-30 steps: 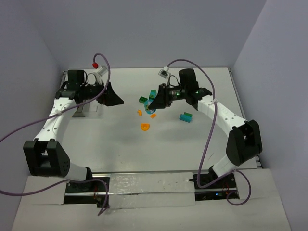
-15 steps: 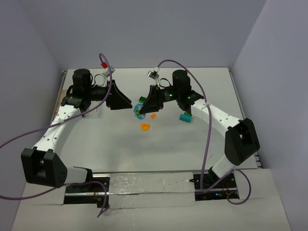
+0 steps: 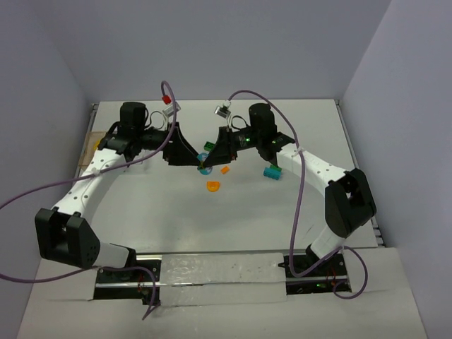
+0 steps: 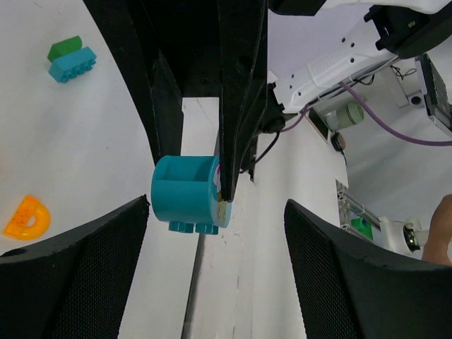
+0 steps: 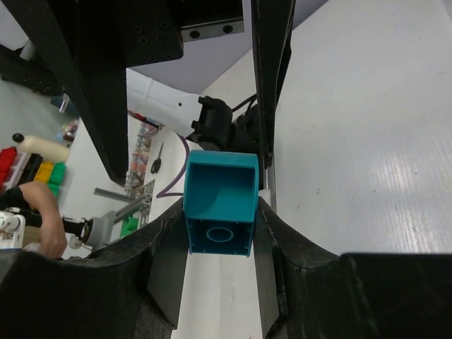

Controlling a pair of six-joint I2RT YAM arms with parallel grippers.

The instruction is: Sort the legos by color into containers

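Observation:
My right gripper [image 5: 219, 215] is shut on a teal curved lego [image 5: 219, 205], lifted off the table. In the top view it [image 3: 210, 161] meets my left gripper [image 3: 189, 157] tip to tip over the table's middle, with the teal lego [image 3: 205, 168] between them. In the left wrist view the teal lego [image 4: 187, 194] hangs from the right arm's dark fingers, level with my left gripper's [image 4: 217, 206] tips. That gripper is open and not touching it. I cannot make out the containers; the left arm covers the table's left side.
Loose legos lie nearby: an orange half-round [image 3: 213, 186], a small orange piece [image 3: 225, 169], a teal brick [image 3: 271, 171] and a green one [image 3: 209, 146]. The left wrist view shows a green-on-teal stack [image 4: 70, 60] and the orange half-round [image 4: 27, 217].
The right gripper has carried the teal lego left and upward. The left arm has swung right from the table's left side until both grippers face each other closely.

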